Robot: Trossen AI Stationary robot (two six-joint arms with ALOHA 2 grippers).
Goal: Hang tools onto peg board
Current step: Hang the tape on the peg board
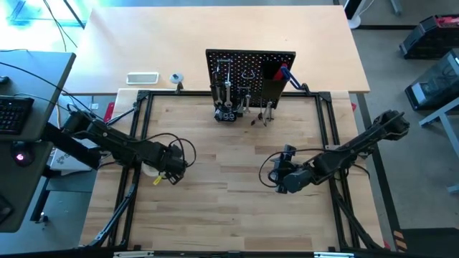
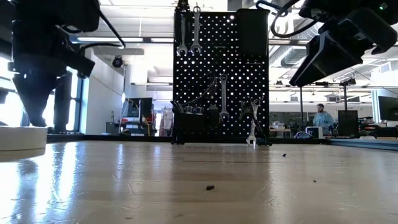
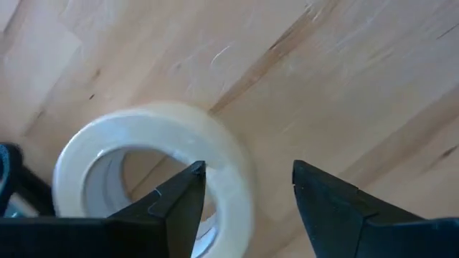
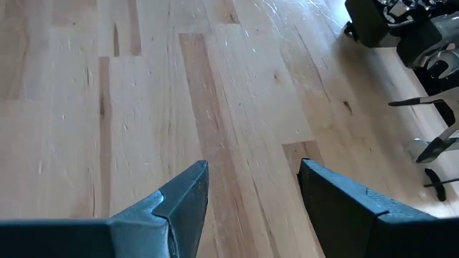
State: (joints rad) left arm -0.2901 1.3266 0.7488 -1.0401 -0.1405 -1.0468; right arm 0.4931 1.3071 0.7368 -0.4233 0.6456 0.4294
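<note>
White tray [image 1: 142, 77] behind table [image 1: 215, 208]

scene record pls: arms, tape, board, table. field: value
left gripper: open, empty, above the table by the tape roll
right gripper: open, empty, over bare table
tape roll: flat on table, left side
peg board: upright at the back edge, wrenches hanging on it
loose tools on table: none seen besides tape

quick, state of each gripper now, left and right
Left gripper: open, above the table by the tape roll, not clamped on it.
Right gripper: open, empty, above bare table.
</note>
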